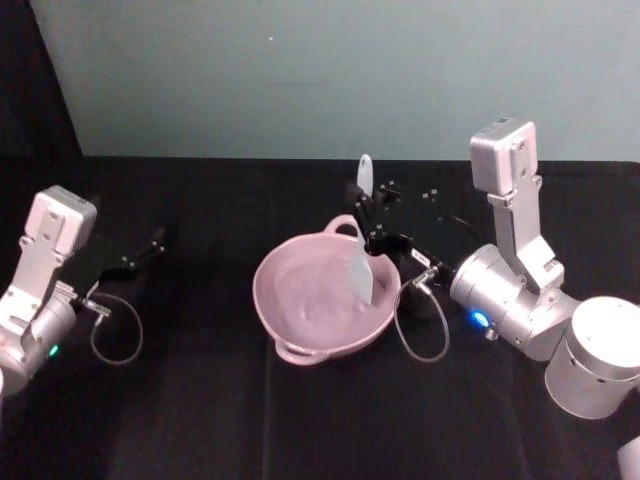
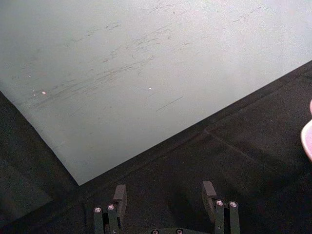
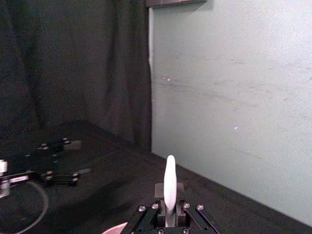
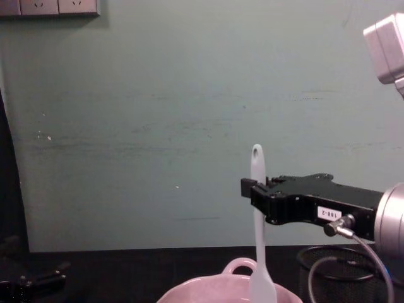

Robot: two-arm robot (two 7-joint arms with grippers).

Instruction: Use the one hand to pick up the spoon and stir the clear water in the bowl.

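Ok so from where I'm standing, the right tool is the busy one. It's reaching in from the right, up above the far right side of the pink bowl, and its 2 fingers are clamped tight on the handle of the white spoon. The spoon stands pretty much upright: the handle end with the little hole pokes up above the tool, and the wide end hangs down inside the bowl's rim, close to the right wall. From the chest camera you get it side-on, the spoon dropping straight down past the front of the tool into the bowl. Can't tell if the tip touches the bottom, and honestly I can't make out the water either.

The bowl sits about mid tabletop, which is covered in black cloth, with 1 loop handle at its far rim. A black wire-mesh cup stands just right of the bowl, under the right arm.

The left tool is parked low over the left side of the tabletop, well apart from the bowl. Its fingers are spread wide, with nothing between them.
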